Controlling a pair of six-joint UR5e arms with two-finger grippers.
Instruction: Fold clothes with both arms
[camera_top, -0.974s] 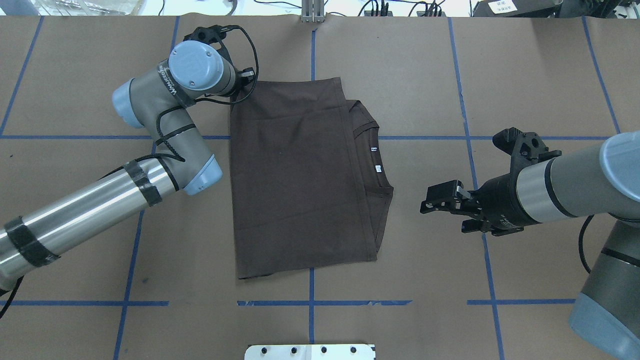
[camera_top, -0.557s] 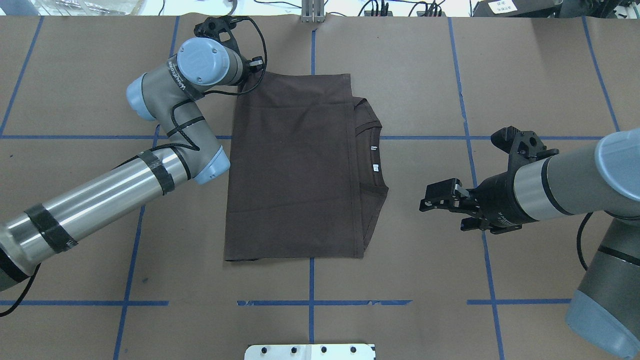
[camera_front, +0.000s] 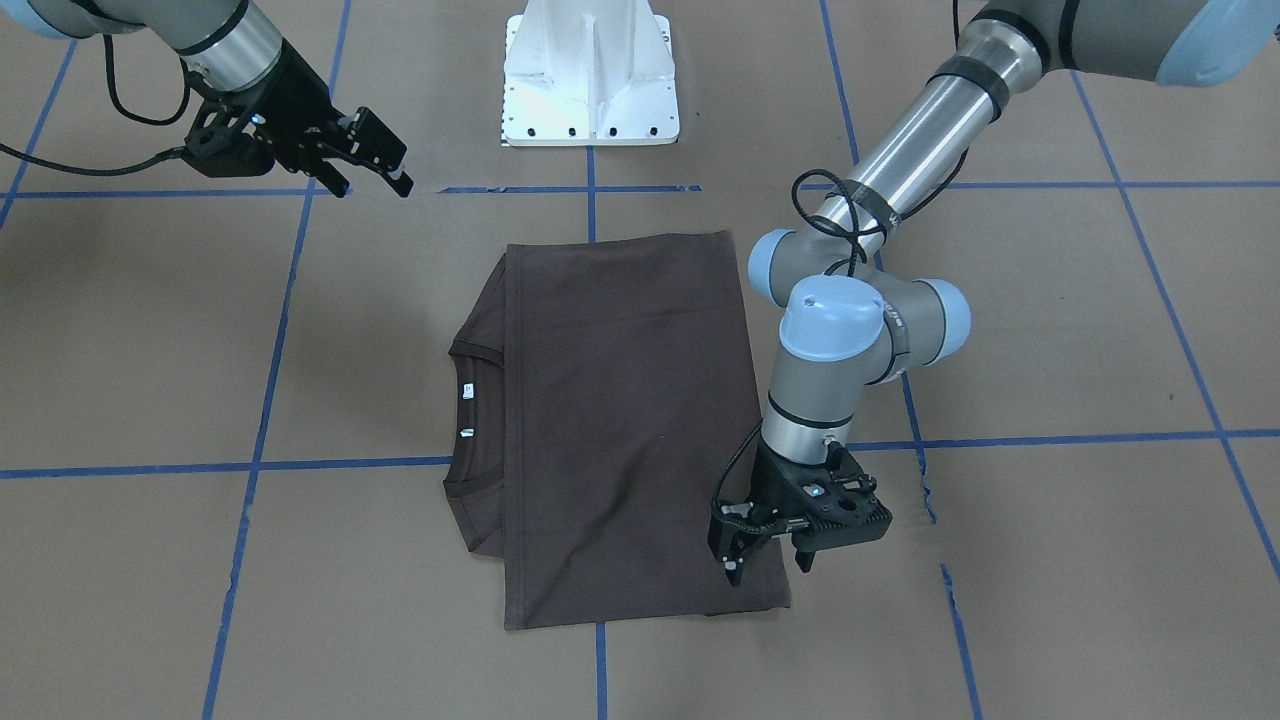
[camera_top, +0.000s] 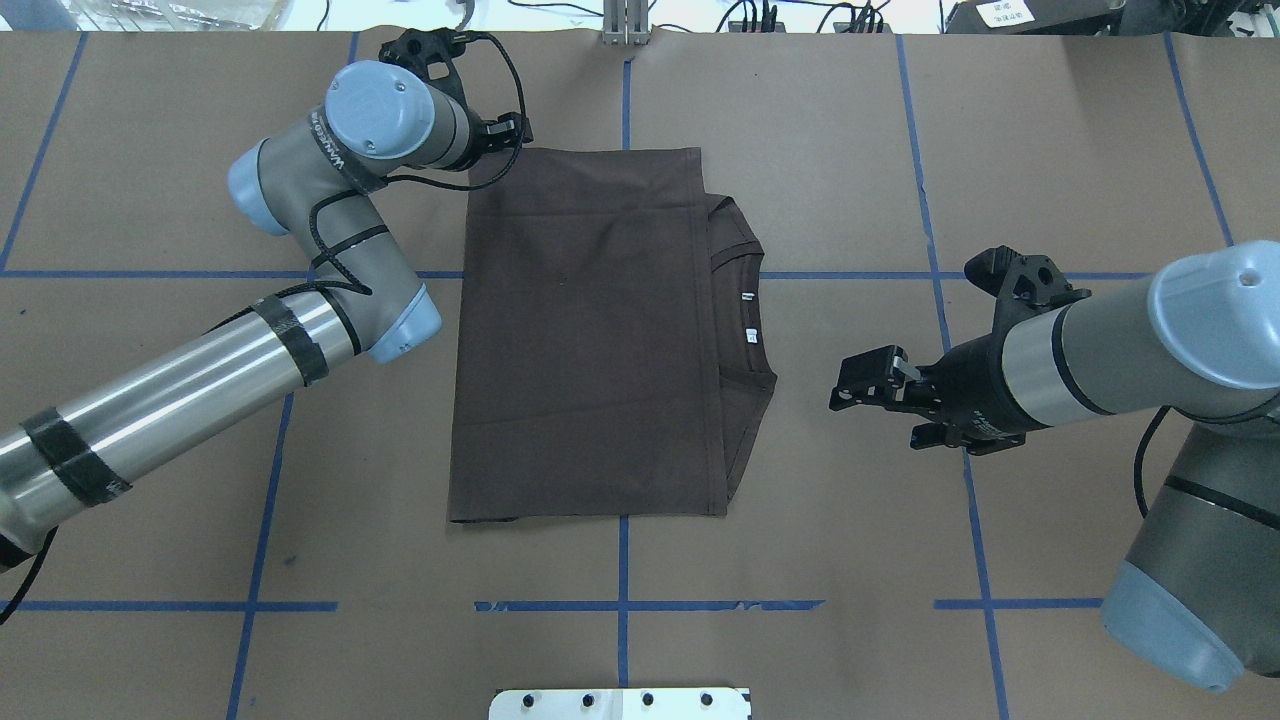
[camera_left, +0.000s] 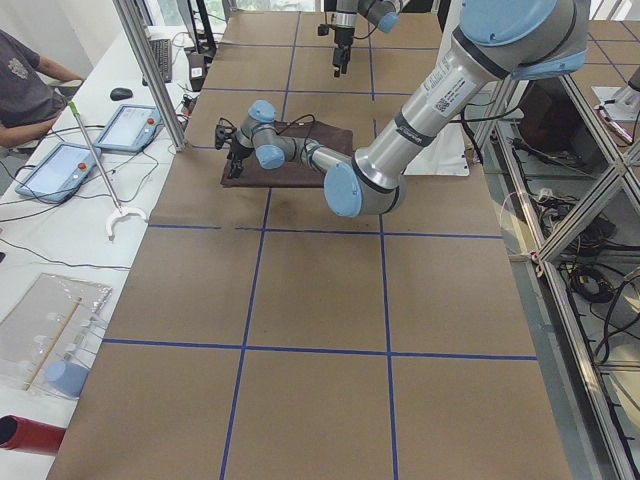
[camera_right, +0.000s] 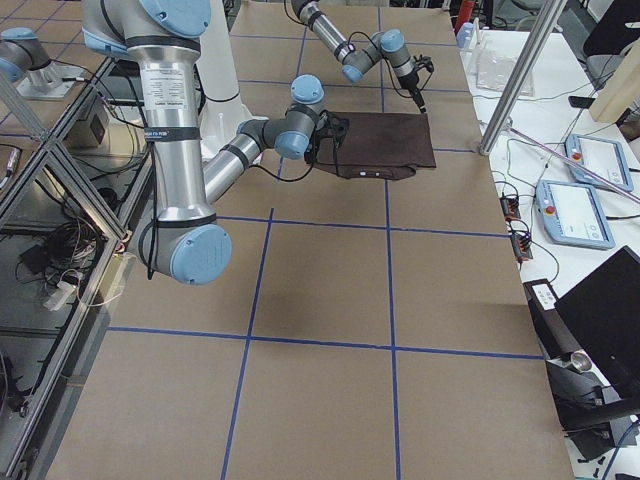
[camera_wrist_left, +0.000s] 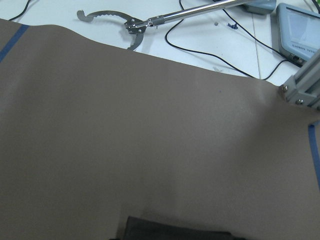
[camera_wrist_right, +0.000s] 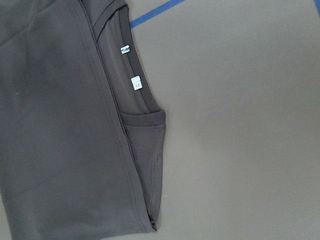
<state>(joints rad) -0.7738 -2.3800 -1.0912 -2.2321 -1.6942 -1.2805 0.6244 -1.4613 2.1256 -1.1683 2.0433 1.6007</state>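
The dark grey-brown T-shirt (camera_top: 590, 330) lies folded into a flat rectangle on the brown table, with its collar and white neck tags (camera_top: 748, 315) showing along its right edge. It also shows in the front-facing view (camera_front: 620, 420) and the right wrist view (camera_wrist_right: 60, 125). My left gripper (camera_front: 768, 568) hangs open just over the shirt's far left corner, with the cloth lying flat under it. In the overhead view the left gripper (camera_top: 500, 135) is mostly hidden by the wrist. My right gripper (camera_top: 858, 385) is open and empty, above bare table to the right of the collar.
The white pedestal base (camera_front: 590, 70) stands at the robot's side of the table. Blue tape lines (camera_top: 622, 560) cross the brown surface. A metal reach tool (camera_wrist_left: 150, 22), cables and tablets (camera_left: 70, 160) lie beyond the far edge, where an operator sits.
The left gripper pulled the shirt's far left corner away from the robot, squaring the shirt up, and then shifted slightly left. The right gripper has moved a little toward the collar.
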